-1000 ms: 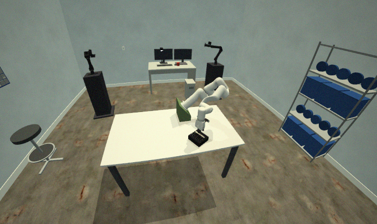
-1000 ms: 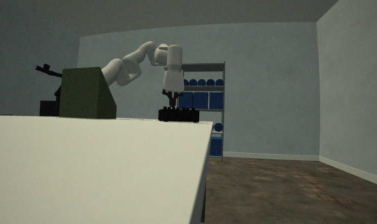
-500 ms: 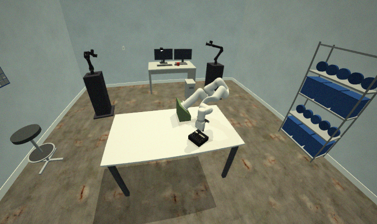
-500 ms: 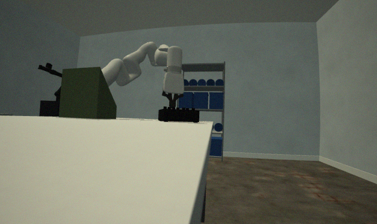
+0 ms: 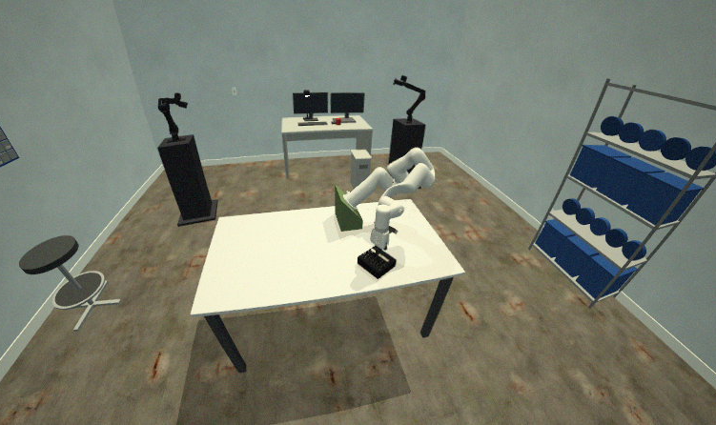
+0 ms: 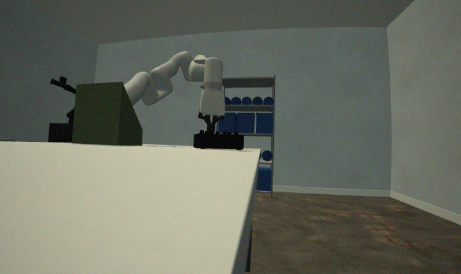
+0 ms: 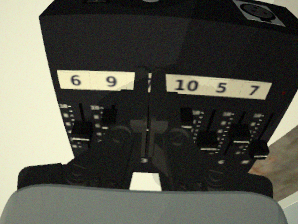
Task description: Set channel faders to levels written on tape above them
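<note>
The black lighting desk [image 5: 377, 260] stands on its feet near the right front of the white table; it also shows in the side view [image 6: 218, 140]. In the wrist view the desk [image 7: 160, 43] carries a left tape [image 7: 95, 82] reading 6 and 9 and a right tape [image 7: 218, 87] reading 10, 5 and 7. A taped slot [image 7: 148, 83] lies between them. My gripper [image 7: 148, 87] is shut with nothing in it, its fingertips down on the desk top over this middle slot. It hides nearly all of that slot. The caps of the outer faders sit low in their slots [image 7: 80, 137] [image 7: 257, 148].
A green wedge-shaped block [image 5: 346, 210] stands on the table behind the desk, beside my arm. The desk is close to the table's right edge [image 6: 255, 153]. A blue-filled shelf [image 5: 629, 190] stands on the floor to the right.
</note>
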Controlling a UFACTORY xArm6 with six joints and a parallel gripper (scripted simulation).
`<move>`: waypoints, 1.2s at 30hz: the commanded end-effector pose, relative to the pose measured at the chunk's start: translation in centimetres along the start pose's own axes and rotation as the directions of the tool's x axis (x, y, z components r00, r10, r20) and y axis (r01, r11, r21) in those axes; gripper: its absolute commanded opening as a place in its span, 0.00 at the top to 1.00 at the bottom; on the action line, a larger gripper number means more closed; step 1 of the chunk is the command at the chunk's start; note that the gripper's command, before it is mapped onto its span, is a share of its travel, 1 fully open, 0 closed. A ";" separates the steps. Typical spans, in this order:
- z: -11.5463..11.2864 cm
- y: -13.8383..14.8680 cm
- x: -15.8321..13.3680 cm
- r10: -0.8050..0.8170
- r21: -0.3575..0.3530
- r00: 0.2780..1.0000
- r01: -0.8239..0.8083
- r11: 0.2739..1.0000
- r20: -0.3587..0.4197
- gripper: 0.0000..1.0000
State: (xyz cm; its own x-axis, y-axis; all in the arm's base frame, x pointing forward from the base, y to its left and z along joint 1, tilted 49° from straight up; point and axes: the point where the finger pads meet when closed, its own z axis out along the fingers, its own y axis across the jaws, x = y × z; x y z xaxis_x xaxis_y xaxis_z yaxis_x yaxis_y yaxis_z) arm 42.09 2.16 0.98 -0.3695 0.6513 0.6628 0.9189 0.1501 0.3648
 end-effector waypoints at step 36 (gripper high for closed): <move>-0.1 0.1 -1.2 -0.001 -0.002 1.000 0.001 1.000 0.002 1.00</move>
State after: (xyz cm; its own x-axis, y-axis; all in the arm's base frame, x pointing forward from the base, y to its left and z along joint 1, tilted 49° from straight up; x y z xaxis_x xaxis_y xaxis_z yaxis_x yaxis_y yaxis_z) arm 42.44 1.55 0.34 -0.3696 0.6511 0.6629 0.9189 0.1501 0.3648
